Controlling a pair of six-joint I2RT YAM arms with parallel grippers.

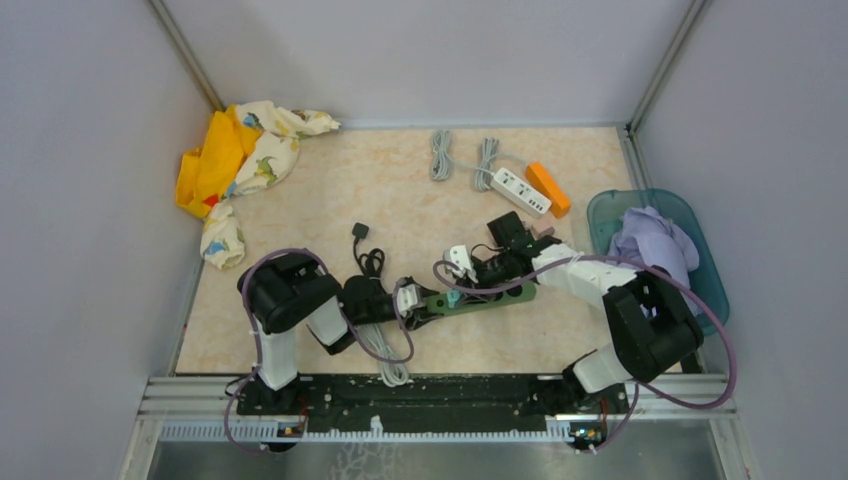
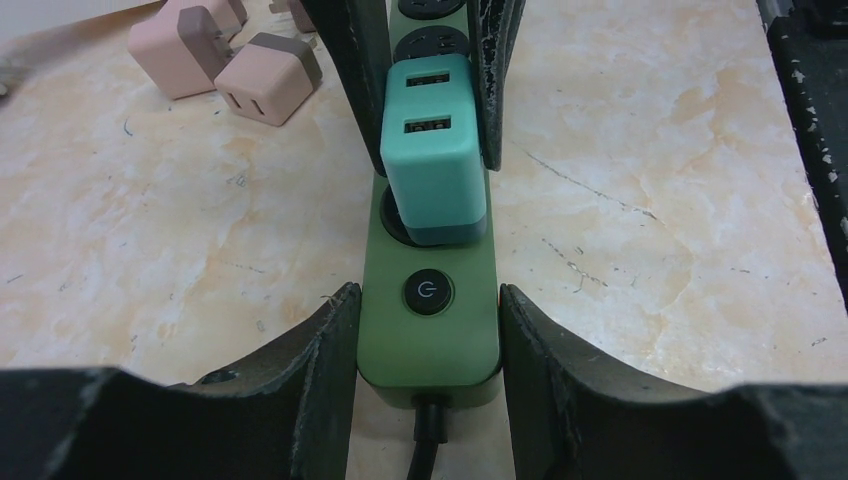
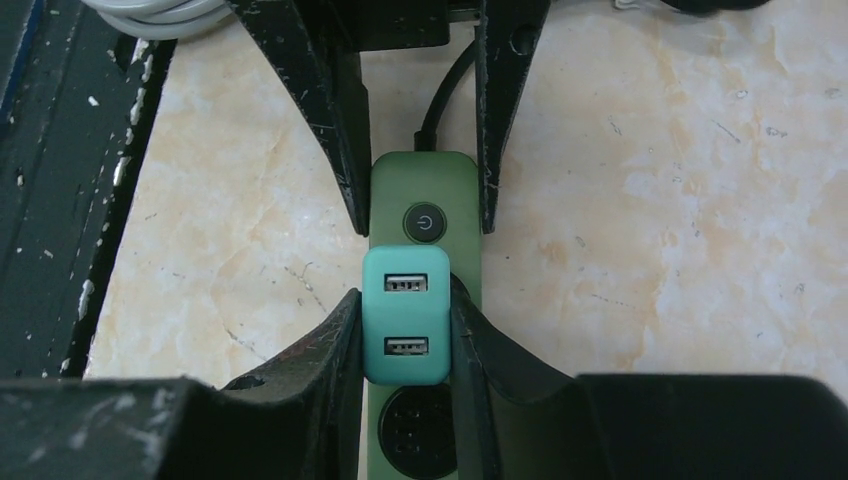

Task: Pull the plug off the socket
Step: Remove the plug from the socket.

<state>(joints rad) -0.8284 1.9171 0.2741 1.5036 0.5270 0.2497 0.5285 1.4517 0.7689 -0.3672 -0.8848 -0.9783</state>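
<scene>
Teal plug (image 2: 435,150) sits over the first socket past the round switch of the green power strip (image 2: 428,340), two USB ports facing up. I cannot tell whether its prongs have lifted at all.

My left claw (image 2: 428,300) is nearest, pressed against both long sides of the strip's switch end, where the black cord (image 2: 425,440) leaves it. From above, my left arm is folded low, with the forearm laid out toward that end. My right arm bends back from its base, elbow high, so the wrist comes down on the strip from the opposite direction. My right claw (image 3: 405,300) pinches the plug, one finger flat on each side face.

My left wrist camera shows two pink adapters (image 2: 265,75) lying on the marble off to one side of the strip. My right wrist camera shows the next empty socket behind the plug and a coil of white cable (image 3: 150,10) beyond the strip's switch end.

Only the overhead view takes in what lies far beyond the strip: a white power strip (image 1: 522,190) touching an orange block (image 1: 548,188), two grey cable bundles (image 1: 440,155), a yellow patterned cloth (image 1: 235,160) in the far corner, and a teal bin (image 1: 700,260) holding lilac cloth (image 1: 650,245).
</scene>
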